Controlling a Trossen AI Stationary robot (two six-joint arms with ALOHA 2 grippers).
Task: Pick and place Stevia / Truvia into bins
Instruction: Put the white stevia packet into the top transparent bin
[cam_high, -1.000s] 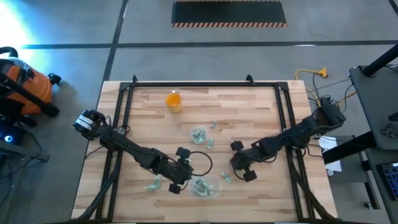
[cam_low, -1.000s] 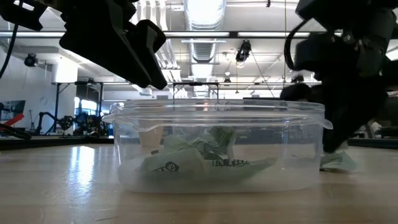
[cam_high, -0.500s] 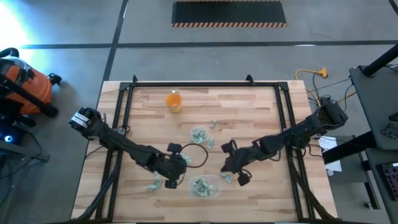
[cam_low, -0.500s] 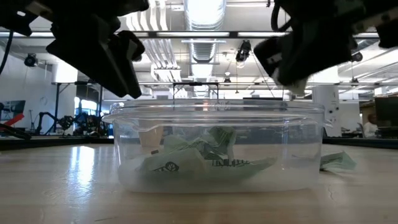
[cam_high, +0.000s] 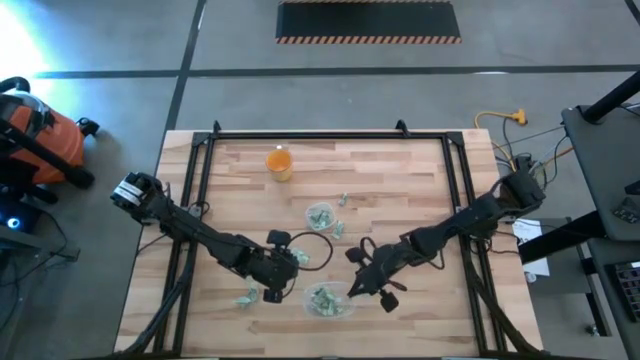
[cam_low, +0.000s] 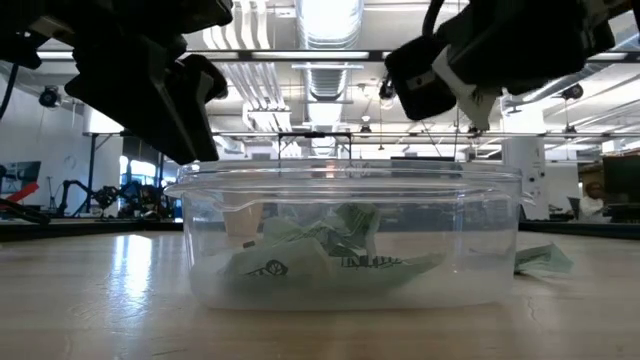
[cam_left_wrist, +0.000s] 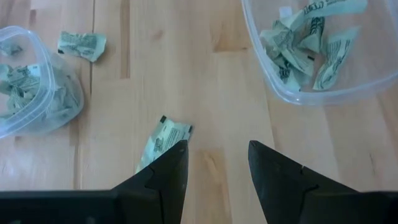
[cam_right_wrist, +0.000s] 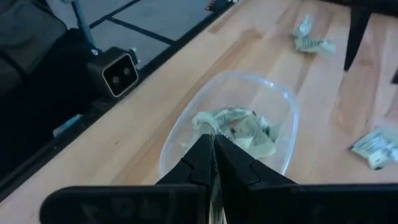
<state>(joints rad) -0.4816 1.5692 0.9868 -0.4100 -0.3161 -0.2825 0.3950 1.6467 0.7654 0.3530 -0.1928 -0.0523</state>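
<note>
Clear plastic describes both bins we see on the wooden worktop: the rounded-rectangular tub sits near the front edge and the small round cup lies farther back toward the middle. In the low view the tub holds a loose heap of green-and-white sachets, and the cup in the left wrist view is also part filled. We note the right tool poised just beside the tub's right rim; in the right wrist view its fingers are pressed together directly above the tub, and we cannot make out anything pinched between them. The left tool hovers just left of the tub, its fingers spread apart and grasping nothing, with one loose sachet lying flat on the worktop partly under one fingertip. We count further loose sachets: one near the front left of the worktop, one just behind the cup, one between the cup and the right arm, and one resting on the worktop to the right of the tub in the low view. An orange cup stands well apart near the back of the worktop.
</note>
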